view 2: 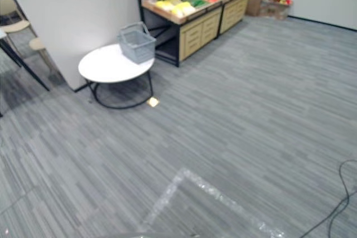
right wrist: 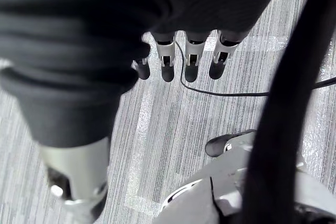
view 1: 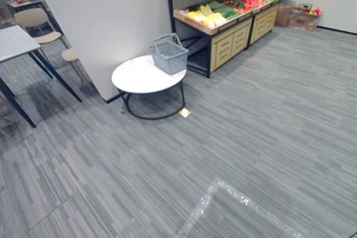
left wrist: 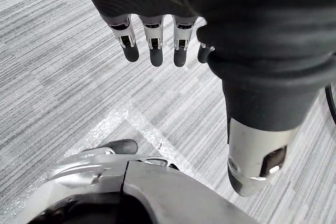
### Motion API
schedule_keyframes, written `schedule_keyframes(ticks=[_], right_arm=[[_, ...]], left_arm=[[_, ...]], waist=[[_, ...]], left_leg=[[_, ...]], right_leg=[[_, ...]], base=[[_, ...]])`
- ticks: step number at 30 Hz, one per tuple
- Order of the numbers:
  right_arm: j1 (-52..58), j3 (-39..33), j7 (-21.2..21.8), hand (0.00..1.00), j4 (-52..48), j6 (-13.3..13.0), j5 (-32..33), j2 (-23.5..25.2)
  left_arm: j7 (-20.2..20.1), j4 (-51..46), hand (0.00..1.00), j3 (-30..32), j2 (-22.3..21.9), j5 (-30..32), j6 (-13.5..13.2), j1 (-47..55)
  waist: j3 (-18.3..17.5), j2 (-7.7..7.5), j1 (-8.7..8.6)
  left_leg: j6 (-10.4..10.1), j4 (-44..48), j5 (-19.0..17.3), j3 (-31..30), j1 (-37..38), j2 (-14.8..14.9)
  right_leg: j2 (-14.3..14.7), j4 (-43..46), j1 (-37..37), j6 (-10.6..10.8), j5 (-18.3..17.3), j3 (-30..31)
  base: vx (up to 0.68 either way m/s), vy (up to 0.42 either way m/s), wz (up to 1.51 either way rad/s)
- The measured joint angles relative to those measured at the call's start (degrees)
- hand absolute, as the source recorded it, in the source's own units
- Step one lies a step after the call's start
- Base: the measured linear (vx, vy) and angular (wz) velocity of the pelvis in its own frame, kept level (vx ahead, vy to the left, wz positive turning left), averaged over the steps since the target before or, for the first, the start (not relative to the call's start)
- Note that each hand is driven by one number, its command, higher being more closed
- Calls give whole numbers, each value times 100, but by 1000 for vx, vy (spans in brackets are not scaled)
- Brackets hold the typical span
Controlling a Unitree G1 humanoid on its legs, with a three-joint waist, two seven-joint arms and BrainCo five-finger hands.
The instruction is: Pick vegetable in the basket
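The left hand (left wrist: 153,35) hangs by the robot's side over bare floor, fingers straight and relaxed with nothing in them. The right hand (right wrist: 191,51) hangs the same way, loose and empty.

The vegetables (view 1: 224,8), in yellow, green and red heaps, lie on the wooden produce stand (view 1: 226,40) against the far wall. The grey basket (view 1: 169,54) sits on the far right edge of the round white table (view 1: 136,79), just near-left of the stand. From this far off I cannot tell whether anything lies in it.

I judge the task barely begun. This is the approach step, with both the basket and the produce well out of reach. The next move calls for walking forward across the open carpet to the stand, then lifting an arm.

Between robot and stand the floor is open, apart from a tape mark (view 1: 234,196) close by and a small yellow tag (view 1: 184,113) by the table's frame. The round table itself crowds the stand's left end, so the right side gives freer access. A white partition (view 1: 106,20), a black-legged table (view 1: 14,43) and a chair (view 1: 36,20) stand to the left, and cardboard boxes (view 1: 304,18) sit at the far right.
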Motion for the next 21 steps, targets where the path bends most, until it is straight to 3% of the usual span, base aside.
schedule_keyframes(ticks=[3, 8, 21], right_arm=[[-41, -1, -32, 0, 1, -2, -19, 3], [-126, -19, -56, 0, -7, -5, -91, 13], [-148, 16, -157, 0, -34, -111, -393, 10]], left_arm=[[9, 67, 0, 158, -25, -4, -3, -23], [94, 97, 0, 189, -23, -9, -7, -67], [96, 101, 0, 123, -19, -67, -13, -110]], waist=[[24, 51, 2], [124, 27, 15], [168, -30, 126]], left_leg=[[-18, -33, -9, 21, 48, 0], [-109, -102, -47, 41, 182, 20], [-115, -101, -40, 62, 175, 53]], right_leg=[[14, -104, 96, 3, 0, -31], [45, -186, 217, 20, -11, -46], [75, -221, 223, 18, -12, -68]], base=[[90, -4, 1], [17, -15, 0], [-32, -31, 0]])
